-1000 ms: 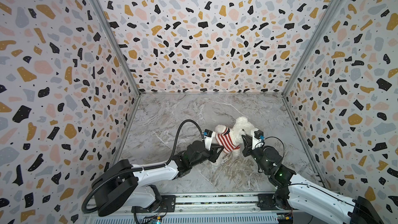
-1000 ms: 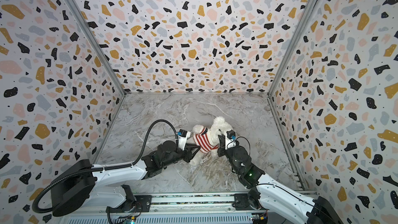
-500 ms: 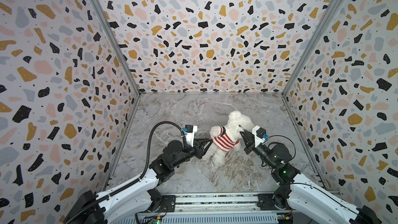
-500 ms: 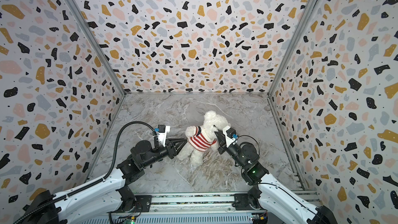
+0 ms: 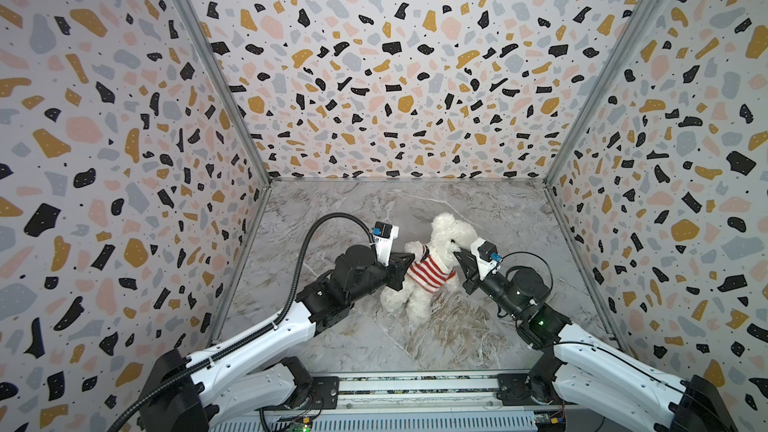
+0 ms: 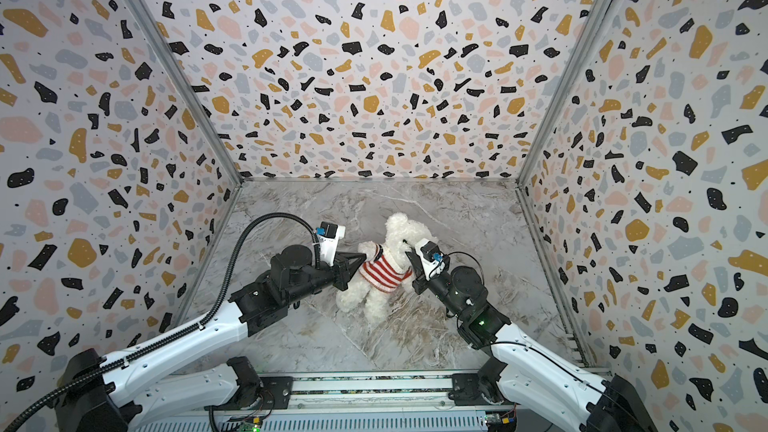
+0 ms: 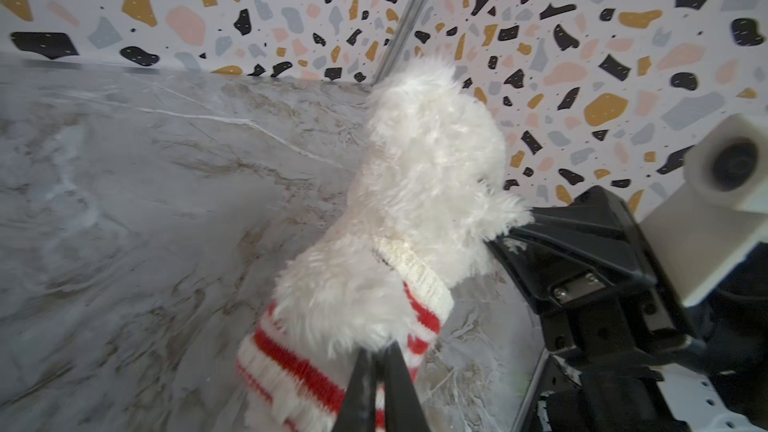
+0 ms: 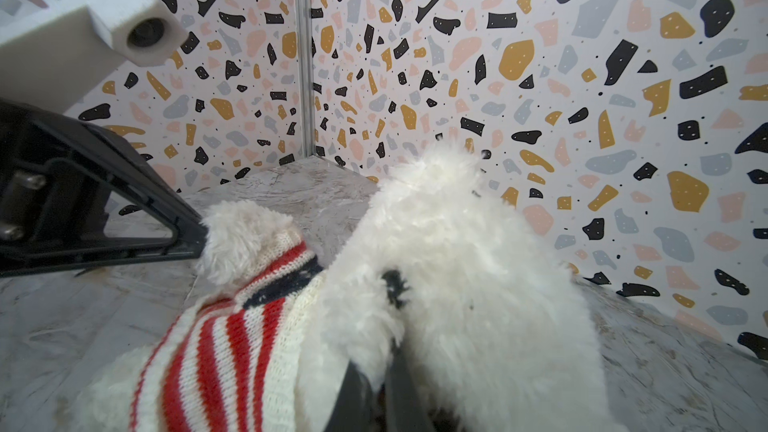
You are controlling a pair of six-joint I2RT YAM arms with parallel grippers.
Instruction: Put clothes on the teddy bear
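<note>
Jaws of the left gripper (image 5: 410, 258) pinch, nearly closed, the fluffy paw of the teddy bear (image 5: 444, 234), while the jaws of the right gripper (image 5: 457, 252) are pressed together on a tuft of white fur at the bear's opposite side, just below its head. Held between the two, the bear is near the middle of the marbled grey surface (image 5: 353, 205). Its long axis is close to upright and leans a little, head high and toward the back wall (image 5: 395, 76), stubby legs down at the surface toward the front rail (image 5: 415, 394); whether the feet bear any weight cannot be told. Its face turns toward the right arm (image 5: 602, 371), the black nose showing in the right wrist view. A red-and-white striped sweater (image 5: 430, 275) covers the torso, with a dark band at the shoulder and the pinched paw out through a cream-edged sleeve. The left arm (image 5: 257, 338) stretches low from the front left corner, its black wrist level and pointing across at the bear, a ribbed cable (image 5: 343, 214) arching above it; the right arm rises from the front right corner, wrist angled up and back toward the bear
</note>
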